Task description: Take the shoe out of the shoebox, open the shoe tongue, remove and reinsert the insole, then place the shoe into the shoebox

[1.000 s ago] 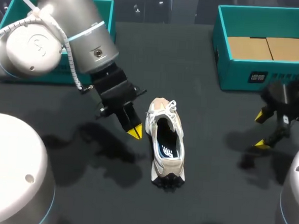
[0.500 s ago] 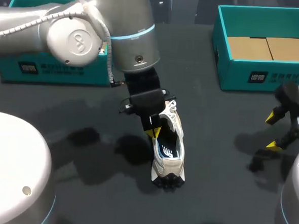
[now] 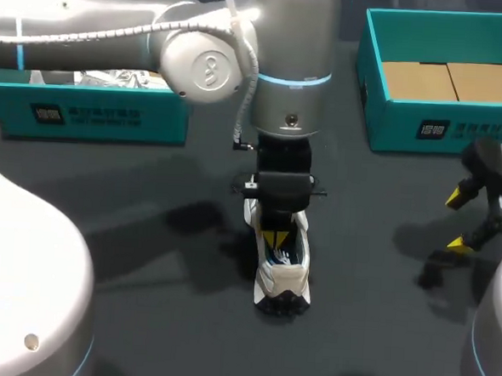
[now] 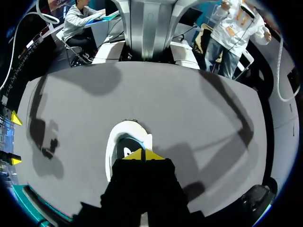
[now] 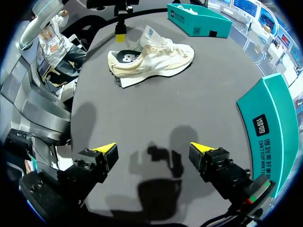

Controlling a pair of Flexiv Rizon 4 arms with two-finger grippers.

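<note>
A cream and white shoe (image 3: 286,275) lies on the dark table with its heel toward the front edge; a dark insole shows in its opening. My left gripper (image 3: 275,239) hangs over that opening, shut, its yellow tips pressed together with nothing between them. In the left wrist view the tips (image 4: 143,154) sit over the right side of the shoe's opening. My right gripper (image 3: 458,221) stands open well to the right of the shoe, holding nothing. In the right wrist view its gripper (image 5: 154,151) faces bare table, with the shoe (image 5: 151,54) far ahead.
A teal shoebox (image 3: 372,85) with a cardboard floor stands at the back right, close to my right gripper. Another teal box (image 3: 93,114) stands at the back left, partly behind my left arm. Both show in the right wrist view: near box (image 5: 274,123), far box (image 5: 199,19).
My left arm has swung right, from beside the shoe's left side to directly over its opening. My right gripper drifted slightly right at first, then held still.
</note>
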